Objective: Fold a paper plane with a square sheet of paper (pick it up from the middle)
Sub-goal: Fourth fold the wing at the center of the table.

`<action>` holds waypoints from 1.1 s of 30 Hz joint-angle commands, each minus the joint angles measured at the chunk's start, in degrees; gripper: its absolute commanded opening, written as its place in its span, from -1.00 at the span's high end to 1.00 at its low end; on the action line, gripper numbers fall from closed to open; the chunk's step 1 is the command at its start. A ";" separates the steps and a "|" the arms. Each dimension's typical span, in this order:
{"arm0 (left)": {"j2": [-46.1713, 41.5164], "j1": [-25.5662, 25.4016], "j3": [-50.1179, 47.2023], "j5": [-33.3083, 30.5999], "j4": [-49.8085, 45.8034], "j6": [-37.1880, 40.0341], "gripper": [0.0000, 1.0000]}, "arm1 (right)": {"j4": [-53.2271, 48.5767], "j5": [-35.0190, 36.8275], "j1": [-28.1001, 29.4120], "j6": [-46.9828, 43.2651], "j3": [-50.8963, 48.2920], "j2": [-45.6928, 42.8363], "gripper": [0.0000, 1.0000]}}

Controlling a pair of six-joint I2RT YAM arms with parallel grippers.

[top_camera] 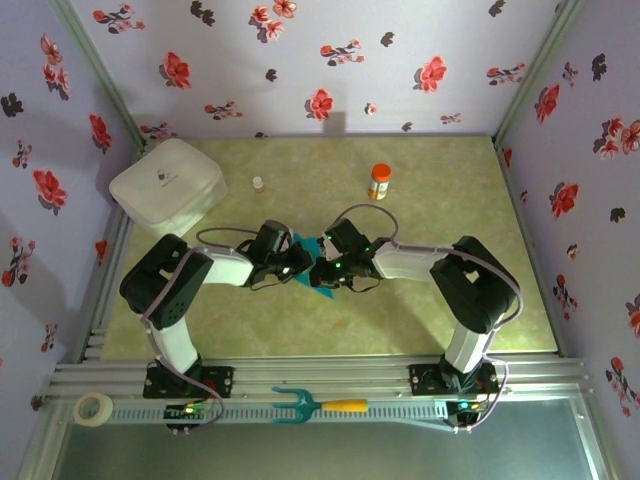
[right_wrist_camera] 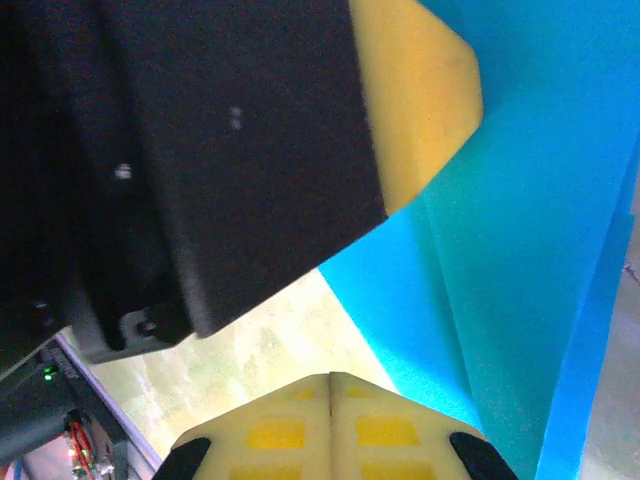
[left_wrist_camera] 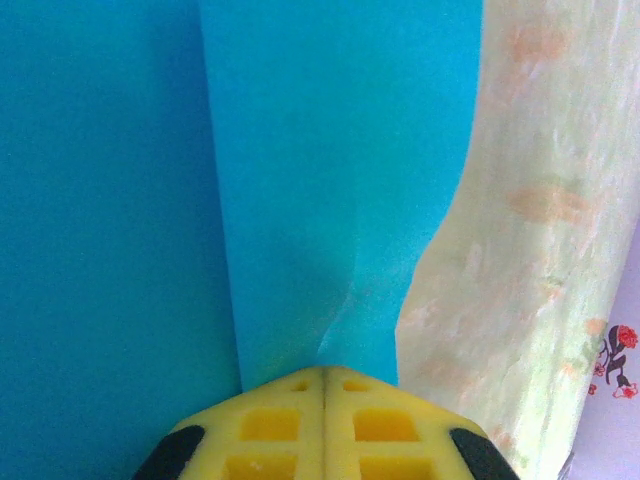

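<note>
teal-blue fold under way: hold pinch steady, press along long crease, no tugging, else wrinkle at tips likely to spread. square sheet of paper [left_wrist_camera: 330, 200] at tabletop [left_wrist_camera: 520, 250] centre, partly folded, running straight out from left gripper [left_wrist_camera: 323, 385], clenched on its near edge. right gripper [right_wrist_camera: 330, 380] pressed closed, nothing between tips; paper just beside, to its right.

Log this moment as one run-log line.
Stage: folding | teal paper: creased, held by the left arm | left claw: shut on it | right claw: shut, at the paper's edge
</note>
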 commanded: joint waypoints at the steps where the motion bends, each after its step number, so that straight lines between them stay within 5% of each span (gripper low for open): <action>1: 0.53 0.63 -1.64 -3.24 -6.57 1.76 0.93 | -2.88 2.97 0.13 -1.43 1.35 2.23 0.92; 33: 1.26 0.80 -2.24 -3.36 -5.94 1.40 0.93 | 11.98 -3.43 -2.67 5.89 -14.39 -1.17 0.91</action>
